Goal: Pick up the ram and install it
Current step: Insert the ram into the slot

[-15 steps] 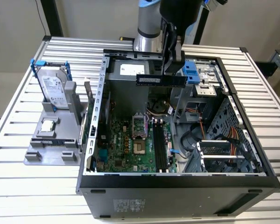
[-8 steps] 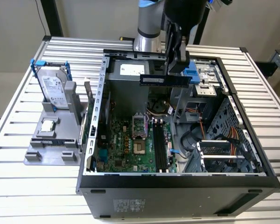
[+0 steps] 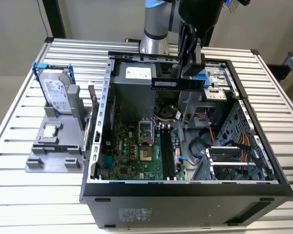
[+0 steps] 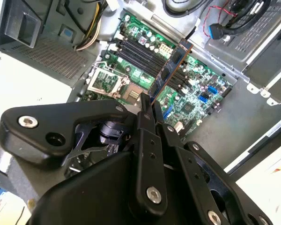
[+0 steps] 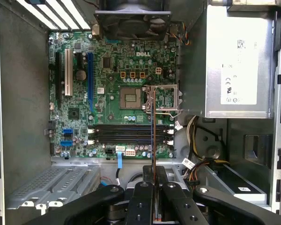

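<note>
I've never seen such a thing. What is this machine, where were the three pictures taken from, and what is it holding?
It is a robot arm with a black end effector, its grasping part, above an open computer case on a slatted metal table. The exterior view comes from a camera off the arm; both wrist views come from cameras riding on the arm, facing the green circuit board inside. The end effector is shut on a memory stick, held above the case. At the exterior view's left, a grey stand holds a hard drive and a small square chip.
</note>
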{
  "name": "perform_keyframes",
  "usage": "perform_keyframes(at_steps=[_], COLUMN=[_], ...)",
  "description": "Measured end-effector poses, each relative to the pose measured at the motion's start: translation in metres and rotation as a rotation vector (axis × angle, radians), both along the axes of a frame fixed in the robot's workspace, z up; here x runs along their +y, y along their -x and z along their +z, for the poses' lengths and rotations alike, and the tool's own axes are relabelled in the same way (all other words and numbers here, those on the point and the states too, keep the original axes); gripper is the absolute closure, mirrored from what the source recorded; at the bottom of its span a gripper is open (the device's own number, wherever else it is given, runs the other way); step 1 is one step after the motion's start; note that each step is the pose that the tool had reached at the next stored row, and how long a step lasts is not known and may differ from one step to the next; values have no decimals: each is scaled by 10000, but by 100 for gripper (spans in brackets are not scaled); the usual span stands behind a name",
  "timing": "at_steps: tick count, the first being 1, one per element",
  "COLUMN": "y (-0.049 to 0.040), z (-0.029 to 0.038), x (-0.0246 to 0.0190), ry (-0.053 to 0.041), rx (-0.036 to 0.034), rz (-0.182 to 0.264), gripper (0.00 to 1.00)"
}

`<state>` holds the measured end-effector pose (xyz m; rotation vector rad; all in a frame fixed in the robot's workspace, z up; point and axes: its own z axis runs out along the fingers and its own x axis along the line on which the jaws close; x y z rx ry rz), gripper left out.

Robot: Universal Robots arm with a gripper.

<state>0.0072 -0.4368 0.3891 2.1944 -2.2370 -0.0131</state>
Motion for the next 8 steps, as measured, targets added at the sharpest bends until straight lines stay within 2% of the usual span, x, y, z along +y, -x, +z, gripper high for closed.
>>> perform_keyframes(at_steps=[8], y=[0], z=[0], x=[0], ry=[11], rx=[1], rz=[-11], gripper=[100])
